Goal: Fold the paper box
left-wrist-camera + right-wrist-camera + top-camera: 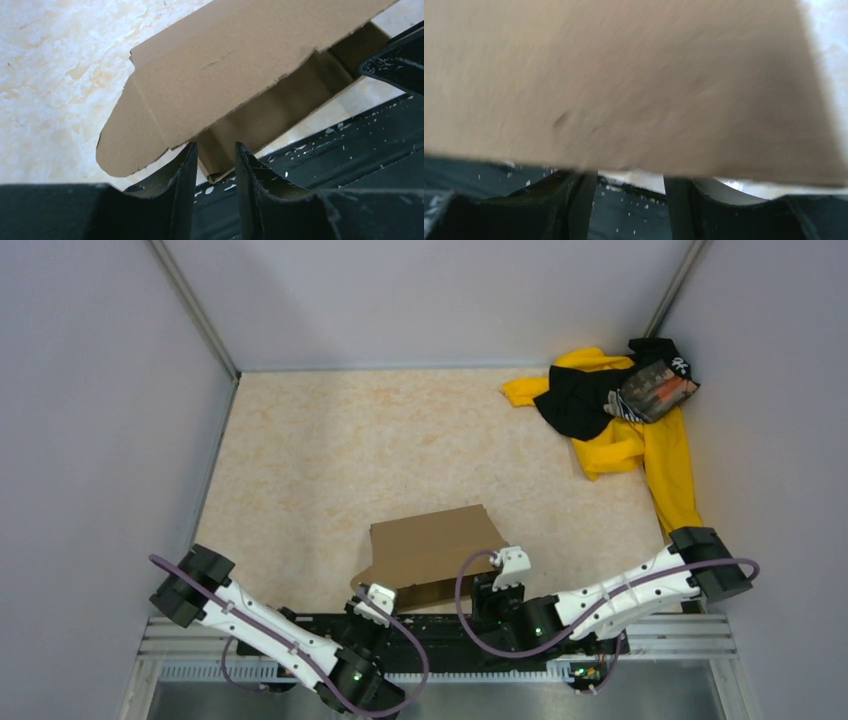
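Note:
The paper box [435, 545] is plain brown cardboard, partly folded, lying at the table's near edge with a flap sloping up over it. My left gripper [385, 592] is at its near left corner. In the left wrist view that gripper [215, 150] is open, and the box [240, 65] has a low corner showing in the gap without being pinched. My right gripper [503, 575] is at the near right corner. In the right wrist view a blurred cardboard panel [634, 80] hangs over the gripper [629, 175], which is open, its fingertips hidden behind the panel's lower edge.
A yellow-and-black cloth pile [610, 420] lies in the far right corner. A black rail [440, 625] runs along the near edge just in front of the box, speckled with white flecks [350, 150]. Grey walls close in the left, right and far sides.

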`<action>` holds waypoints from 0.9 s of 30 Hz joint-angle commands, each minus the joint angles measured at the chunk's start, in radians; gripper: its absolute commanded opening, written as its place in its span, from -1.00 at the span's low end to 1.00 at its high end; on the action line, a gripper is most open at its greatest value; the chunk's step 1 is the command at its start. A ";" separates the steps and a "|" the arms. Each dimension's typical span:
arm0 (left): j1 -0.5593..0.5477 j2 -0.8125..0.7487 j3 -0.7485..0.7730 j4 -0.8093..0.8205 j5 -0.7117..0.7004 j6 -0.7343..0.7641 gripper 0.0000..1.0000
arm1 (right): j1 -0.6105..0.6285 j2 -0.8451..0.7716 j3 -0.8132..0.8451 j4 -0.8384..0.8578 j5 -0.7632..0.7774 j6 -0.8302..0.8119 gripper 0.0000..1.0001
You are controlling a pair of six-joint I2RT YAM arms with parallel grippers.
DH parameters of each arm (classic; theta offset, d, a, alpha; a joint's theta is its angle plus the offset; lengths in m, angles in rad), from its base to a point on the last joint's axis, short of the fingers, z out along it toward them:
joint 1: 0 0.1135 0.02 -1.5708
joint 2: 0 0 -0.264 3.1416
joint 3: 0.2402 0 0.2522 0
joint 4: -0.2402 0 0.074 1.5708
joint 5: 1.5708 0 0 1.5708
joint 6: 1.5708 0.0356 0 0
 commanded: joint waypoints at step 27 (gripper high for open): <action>-0.349 -0.049 0.548 -0.006 0.091 0.352 -0.01 | 0.241 -0.151 0.512 0.028 -0.169 -0.466 -0.03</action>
